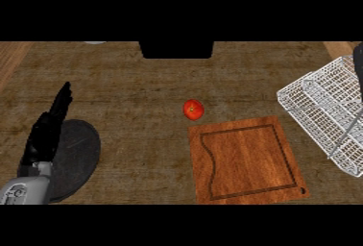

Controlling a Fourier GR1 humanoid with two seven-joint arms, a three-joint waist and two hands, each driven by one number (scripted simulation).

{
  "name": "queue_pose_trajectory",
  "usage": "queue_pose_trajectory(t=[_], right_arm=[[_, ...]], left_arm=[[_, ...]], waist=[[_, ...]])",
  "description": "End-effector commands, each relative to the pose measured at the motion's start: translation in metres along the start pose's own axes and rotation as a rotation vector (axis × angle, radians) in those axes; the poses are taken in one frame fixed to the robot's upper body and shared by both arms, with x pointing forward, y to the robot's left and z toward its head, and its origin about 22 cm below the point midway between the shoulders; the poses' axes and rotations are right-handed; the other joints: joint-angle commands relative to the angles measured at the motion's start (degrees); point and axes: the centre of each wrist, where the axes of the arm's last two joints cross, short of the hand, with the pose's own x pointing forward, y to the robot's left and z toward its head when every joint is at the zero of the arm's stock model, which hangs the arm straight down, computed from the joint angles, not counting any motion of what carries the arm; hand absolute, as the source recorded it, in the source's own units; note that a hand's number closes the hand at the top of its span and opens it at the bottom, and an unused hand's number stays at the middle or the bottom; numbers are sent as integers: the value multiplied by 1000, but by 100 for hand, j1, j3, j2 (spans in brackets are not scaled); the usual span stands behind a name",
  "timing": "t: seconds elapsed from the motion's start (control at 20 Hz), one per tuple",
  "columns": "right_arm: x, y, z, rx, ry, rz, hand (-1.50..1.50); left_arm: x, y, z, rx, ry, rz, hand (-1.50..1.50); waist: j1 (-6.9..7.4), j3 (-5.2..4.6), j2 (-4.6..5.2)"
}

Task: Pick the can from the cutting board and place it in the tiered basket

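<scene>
The wooden cutting board (245, 161) lies right of centre with nothing on it. No can shows anywhere. The white wire tiered basket (322, 103) stands at the right edge. A black shape (358, 62) at the right edge, just above the basket, looks like part of my right hand; most of it is cut off by the edge. My left hand (48, 127) is at the left, open with straight fingers pointing up, over a dark round plate (78, 158).
A red tomato (193, 109) sits on the counter just beyond the board's far left corner. A black block (177, 49) stands at the counter's far edge, in the middle. Wooden countertop (135, 91) surrounds everything.
</scene>
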Motion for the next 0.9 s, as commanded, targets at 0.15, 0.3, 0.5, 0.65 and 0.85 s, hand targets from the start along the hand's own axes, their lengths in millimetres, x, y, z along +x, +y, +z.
queue_pose_trajectory(t=[0.15, 0.3, 0.5, 0.65, 0.85], right_arm=[[-36, 17, -12, 132, 11, -69, 150], [-37, 26, 3, 195, 29, -98, 150], [-55, 37, -7, 295, 220, -320, 150], [-72, 56, -10, 325, 191, -253, -150], [-70, 58, 10, 231, 197, -403, -150]], left_arm=[[2, 2, -6, -8, 8, 17, 0], [-9, 11, 5, 6, -6, -3, 0], [-14, 1, 6, 7, 10, 9, 0], [2, 2, -6, 7, -4, 0, 0], [-6, -9, -2, -2, -4, -8, 0]], waist=[[-16, 1, 3], [15, 0, 7], [-20, 6, 11], [14, 3, 19], [36, 4, 32]])
